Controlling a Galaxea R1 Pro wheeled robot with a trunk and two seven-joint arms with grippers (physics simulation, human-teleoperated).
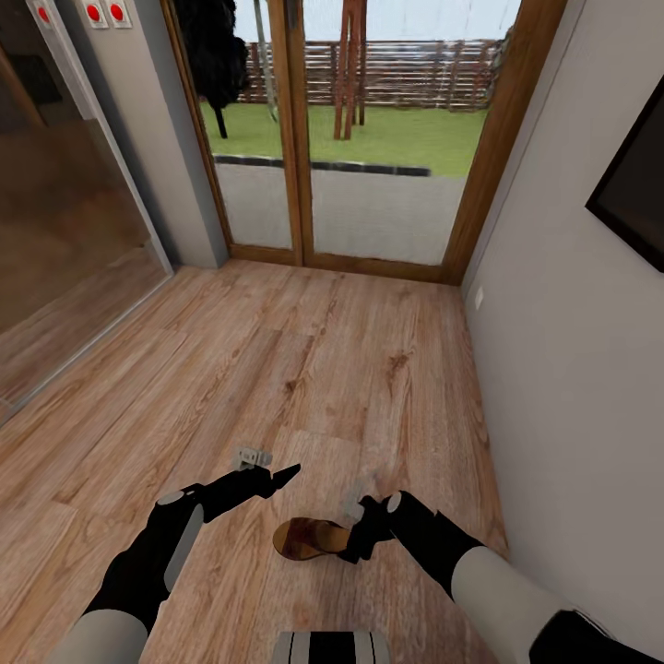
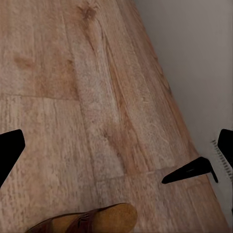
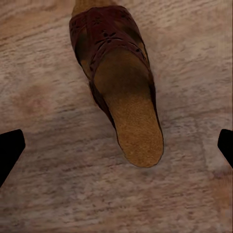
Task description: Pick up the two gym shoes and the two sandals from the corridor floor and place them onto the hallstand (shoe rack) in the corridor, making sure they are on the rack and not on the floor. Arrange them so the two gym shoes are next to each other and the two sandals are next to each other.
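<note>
While the robot faced the glazed doors (image 1: 360,138) at the corridor's end, one sandal (image 1: 309,539) lay flat on the floor (image 1: 304,369), between the two arms and close in front of the robot's base. In the right wrist view the sandal (image 3: 119,92) showed a maroon perforated toe strap and a tan footbed, its heel end toward the camera.

Right gripper (image 1: 355,539): positioned just beside the sandal in the head view, at its right end. Its fingers (image 3: 9,150) stood spread wide apart at the frame's edges, released, with the sandal's heel between them but clear of both. Whether the gripper touched the sandal could not be told from the head view.

Left gripper (image 1: 272,480): held above the floor, near the sandal but apart from it, pointing toward the right wall (image 1: 572,369). Its fingers (image 2: 9,150) were likewise spread, grasping nothing. The sandal's heel (image 2: 97,221) appeared at the edge of the left wrist view.
</note>
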